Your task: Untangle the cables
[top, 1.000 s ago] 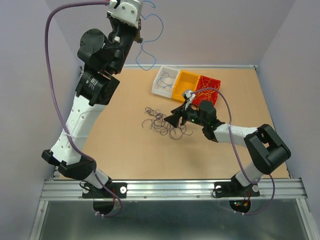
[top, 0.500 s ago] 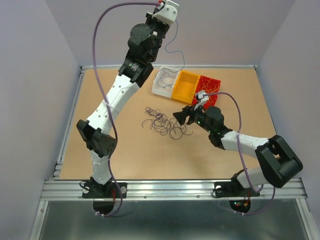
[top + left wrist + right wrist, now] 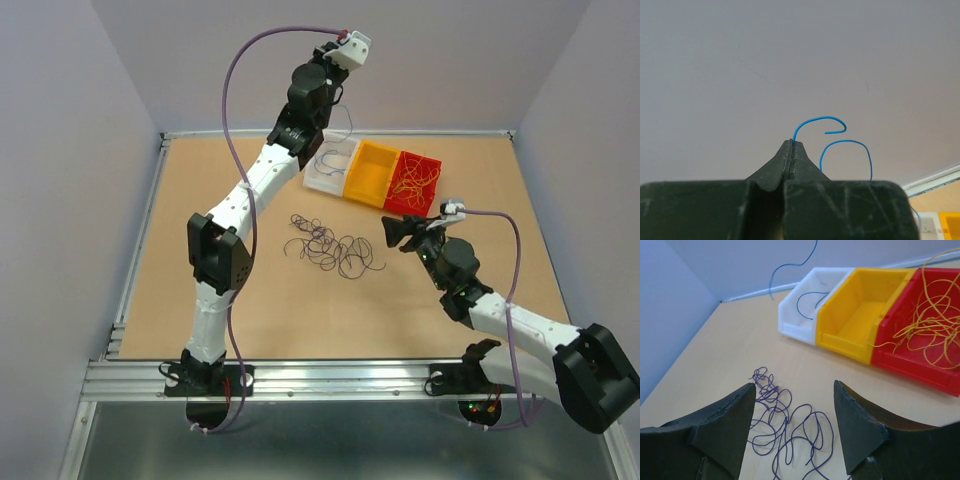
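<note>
A loose tangle of dark purple cables (image 3: 335,250) lies mid-table, and shows in the right wrist view as purple cables (image 3: 785,430) below the fingers. My left gripper (image 3: 792,144) is shut on a thin blue cable (image 3: 815,121) and is held high above the white bin (image 3: 318,182). The blue cable (image 3: 790,264) dangles toward that bin, where another blue strand (image 3: 807,297) lies. My right gripper (image 3: 388,232) stands open and empty just right of the tangle, its fingertips (image 3: 747,390) apart from the cables.
The white bin (image 3: 790,325), a yellow bin (image 3: 365,185) and a red bin (image 3: 412,203) stand in a row at the back. Yellow-orange wires (image 3: 935,315) fill the red bin. The yellow bin (image 3: 840,337) looks bare inside. Grey walls enclose the table.
The left arm has swung right and stretched out, carrying the blue cable over the white bin. The right gripper has drawn back to the right, off the purple tangle.
</note>
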